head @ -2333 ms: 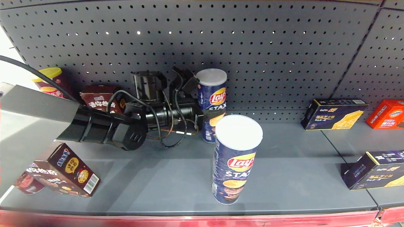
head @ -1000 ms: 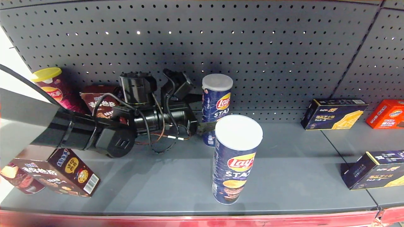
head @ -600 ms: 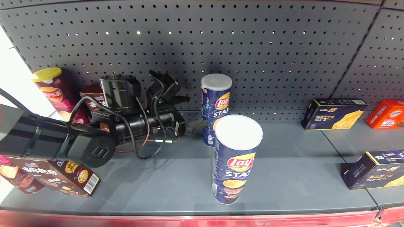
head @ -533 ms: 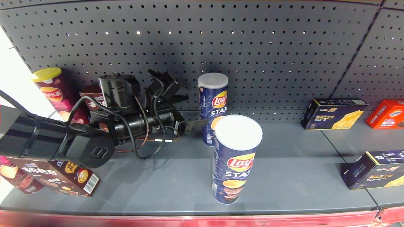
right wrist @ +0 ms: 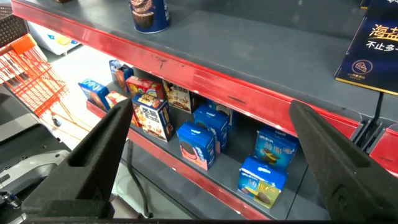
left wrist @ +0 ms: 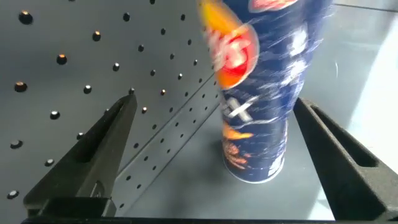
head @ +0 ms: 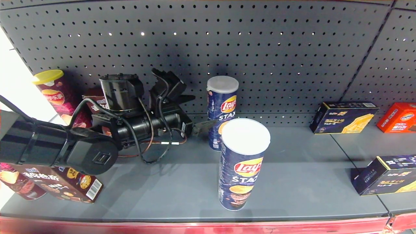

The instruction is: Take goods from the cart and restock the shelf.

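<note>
Two tall dark-blue chip cans stand upright on the grey shelf point(head: 308, 175). The rear can point(head: 222, 107) is close to the pegboard, and the front can point(head: 242, 162) is nearer the shelf edge. My left gripper point(head: 204, 110) is open just left of the rear can, with its lower fingertip close to the can's side. In the left wrist view that rear can point(left wrist: 261, 93) stands a little beyond the spread fingers point(left wrist: 93, 155), not held. My right gripper point(right wrist: 211, 109) hangs open and empty below the shelf's red front edge point(right wrist: 186, 68), with the front can's base point(right wrist: 149, 12) above it.
Brown snack boxes point(head: 65, 180) and a maroon can with a yellow lid point(head: 53, 91) crowd the shelf's left end. Dark-blue boxes point(head: 344, 117) point(head: 386, 175) and an orange box point(head: 398, 117) sit at the right. A red wire cart point(right wrist: 28, 68) and a lower shelf of blue boxes point(right wrist: 199, 140) lie below.
My left gripper has opened off the rear can and drawn back to the left. The can stays upright by the pegboard. The front can has not moved.
</note>
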Robot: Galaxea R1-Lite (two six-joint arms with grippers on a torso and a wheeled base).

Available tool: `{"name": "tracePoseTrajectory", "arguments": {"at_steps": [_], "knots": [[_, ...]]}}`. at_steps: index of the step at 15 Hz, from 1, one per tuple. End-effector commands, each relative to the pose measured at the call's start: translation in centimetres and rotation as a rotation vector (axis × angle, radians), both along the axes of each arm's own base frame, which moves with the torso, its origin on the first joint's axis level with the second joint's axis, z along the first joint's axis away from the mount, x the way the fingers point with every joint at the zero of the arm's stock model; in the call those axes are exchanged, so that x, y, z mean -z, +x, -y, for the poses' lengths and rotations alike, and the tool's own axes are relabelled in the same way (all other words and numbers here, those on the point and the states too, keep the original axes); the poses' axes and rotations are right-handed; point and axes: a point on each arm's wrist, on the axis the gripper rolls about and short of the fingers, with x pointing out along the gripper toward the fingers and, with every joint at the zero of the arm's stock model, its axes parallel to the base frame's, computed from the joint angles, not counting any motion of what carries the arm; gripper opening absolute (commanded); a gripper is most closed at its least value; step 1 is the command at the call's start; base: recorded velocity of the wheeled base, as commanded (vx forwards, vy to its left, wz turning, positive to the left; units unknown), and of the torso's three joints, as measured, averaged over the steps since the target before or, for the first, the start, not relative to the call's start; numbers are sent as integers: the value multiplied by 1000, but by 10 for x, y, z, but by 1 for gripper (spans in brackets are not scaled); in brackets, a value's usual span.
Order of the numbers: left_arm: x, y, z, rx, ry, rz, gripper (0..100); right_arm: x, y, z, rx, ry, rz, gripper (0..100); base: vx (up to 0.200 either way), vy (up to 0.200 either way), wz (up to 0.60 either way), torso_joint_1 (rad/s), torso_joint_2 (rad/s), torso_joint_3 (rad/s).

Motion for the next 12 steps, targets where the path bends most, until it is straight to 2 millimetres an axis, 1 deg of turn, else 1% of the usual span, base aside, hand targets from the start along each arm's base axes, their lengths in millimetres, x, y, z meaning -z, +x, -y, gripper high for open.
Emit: {"name": "tracePoseTrajectory", "arguments": {"at_steps": [1, 8, 12], "knots": [[0, 1, -2, -6, 0, 0, 100, 0, 0, 0, 0, -1, -1, 100, 0, 0, 0, 0, 0, 0], [-1, 3, -4, -46, -3, 4, 100, 0, 0, 0, 0, -1, -1, 100, 0, 0, 0, 0, 0, 0], [-1, 5, -11, -67, -3, 3, 100, 0, 0, 0, 0, -1, -1, 100, 0, 0, 0, 0, 0, 0]]}}
